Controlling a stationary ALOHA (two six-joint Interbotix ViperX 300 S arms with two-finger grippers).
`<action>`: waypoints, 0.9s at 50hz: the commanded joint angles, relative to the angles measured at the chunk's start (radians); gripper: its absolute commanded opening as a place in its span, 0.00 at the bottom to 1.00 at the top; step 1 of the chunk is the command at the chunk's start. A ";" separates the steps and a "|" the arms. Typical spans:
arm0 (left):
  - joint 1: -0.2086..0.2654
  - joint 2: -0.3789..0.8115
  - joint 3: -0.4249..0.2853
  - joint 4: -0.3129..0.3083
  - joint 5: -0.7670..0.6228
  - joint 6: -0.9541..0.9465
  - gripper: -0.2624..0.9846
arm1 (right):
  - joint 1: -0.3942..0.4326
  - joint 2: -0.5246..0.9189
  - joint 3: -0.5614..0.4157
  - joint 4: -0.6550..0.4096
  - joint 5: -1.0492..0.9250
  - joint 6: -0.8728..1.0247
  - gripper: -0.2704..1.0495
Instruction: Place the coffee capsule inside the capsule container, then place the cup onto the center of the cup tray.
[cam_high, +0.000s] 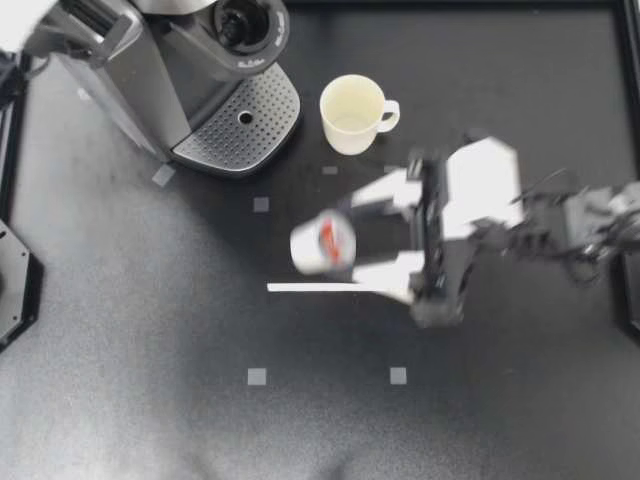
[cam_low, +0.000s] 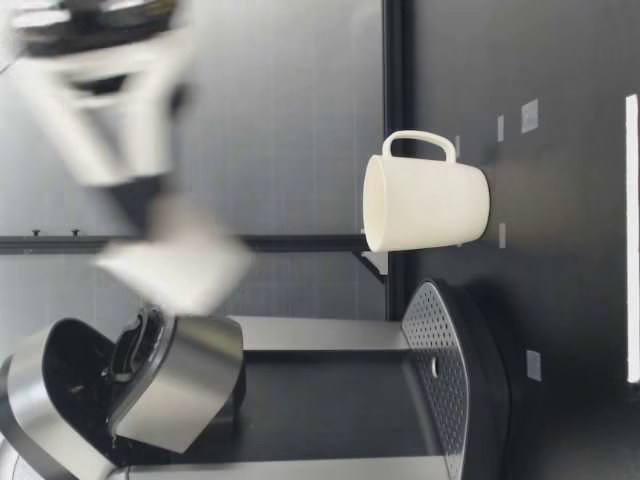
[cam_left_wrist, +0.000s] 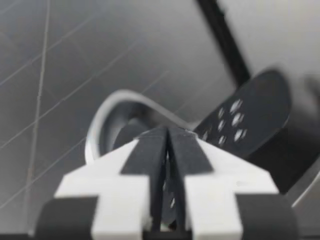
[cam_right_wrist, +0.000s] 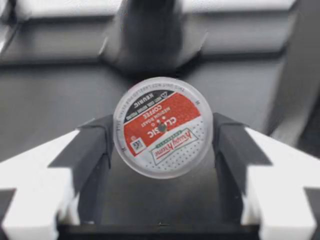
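my right claw: closed on the coffee capsule, a finger on each side of its rim, foil lid facing my wrist camera.
capsule place: raised off the table, well apart from the capsule container, which stands open on top of the coffee machine.
my left claw: fingers pressed together, holding nothing, with the coffee machine's top ahead of it.
cup: upright on the table just beside the cup tray, not on it.
risk, grip: i seem to hold the capsule only by its edge, near my fingertips. a jolt on the way could make it swivel or slip out.
risk, entry: if i come in tilted or off-centre, the capsule could catch on the container's rim and sit crooked.
risk, lid: the raised lid hangs close over the opening, so my fingers could knock it.
risk, cup: it stands near my way to the machine, and a low swing could clip and topple it.
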 joint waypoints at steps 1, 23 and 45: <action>0.002 -0.054 0.002 0.012 -0.043 -0.028 0.31 | -0.043 -0.046 -0.037 0.000 -0.054 -0.040 0.61; 0.002 -0.301 0.117 0.018 -0.235 -0.172 0.31 | -0.252 -0.003 -0.195 0.000 -0.077 -0.155 0.61; 0.002 -0.298 0.127 0.017 -0.233 -0.173 0.31 | -0.281 0.130 -0.298 -0.003 -0.029 -0.160 0.61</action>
